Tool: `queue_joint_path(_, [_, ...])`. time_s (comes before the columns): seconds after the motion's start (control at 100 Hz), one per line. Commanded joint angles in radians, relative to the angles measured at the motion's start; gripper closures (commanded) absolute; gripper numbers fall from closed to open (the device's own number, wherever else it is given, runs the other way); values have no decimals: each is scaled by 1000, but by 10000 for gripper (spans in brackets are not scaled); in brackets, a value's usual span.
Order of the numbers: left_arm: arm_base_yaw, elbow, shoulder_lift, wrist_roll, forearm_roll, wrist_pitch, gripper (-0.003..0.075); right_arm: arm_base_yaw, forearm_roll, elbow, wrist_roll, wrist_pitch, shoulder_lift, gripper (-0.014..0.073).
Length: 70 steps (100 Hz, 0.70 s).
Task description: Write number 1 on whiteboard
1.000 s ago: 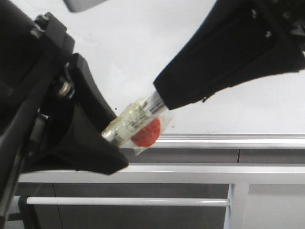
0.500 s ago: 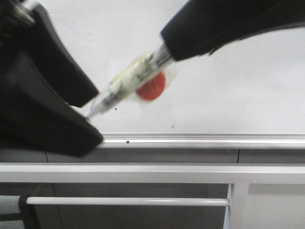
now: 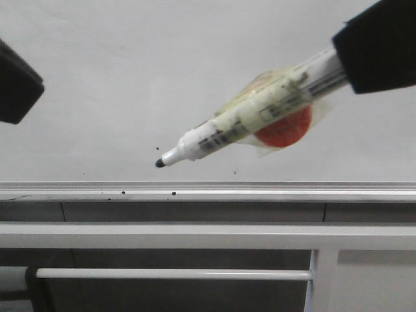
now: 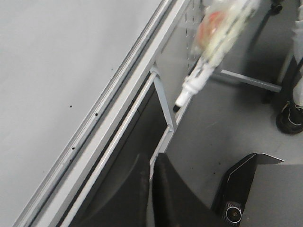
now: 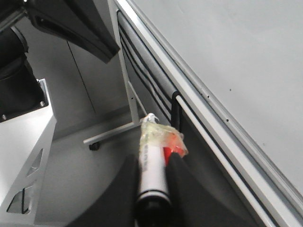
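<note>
Before whiteboard (image 3: pixel 130 78), right pincer (image 5: pixel 154 177) angles clamped marker (image 3: pixel 253 120) tip-down.

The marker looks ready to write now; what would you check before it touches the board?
1. Cap off, tip bare: ok; the marker shows its black tip.
2. Grip: ok; the right gripper is shut on the marker.
3. Whiteboard free of a stroke: ok, only tiny dots.
4. Left gripper out of the way: ok, shut and off to the side.
5. Tip touching the board: cannot tell.
</note>
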Motion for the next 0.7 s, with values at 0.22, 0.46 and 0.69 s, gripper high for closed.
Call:
queue_joint_path(0.22, [-2,122,-97,-363,191,-304,741,-3,8,104,21,-164,-264,655])
queue_joint_path(0.46, [-2,204,-177,-729,489,-326,741,-3,8,188,59,-254,-371,655])
queue_joint_path(0.69, [-2,233,-185,-1073,782,-322,741,-3,35,237,72,-463,-373,655])
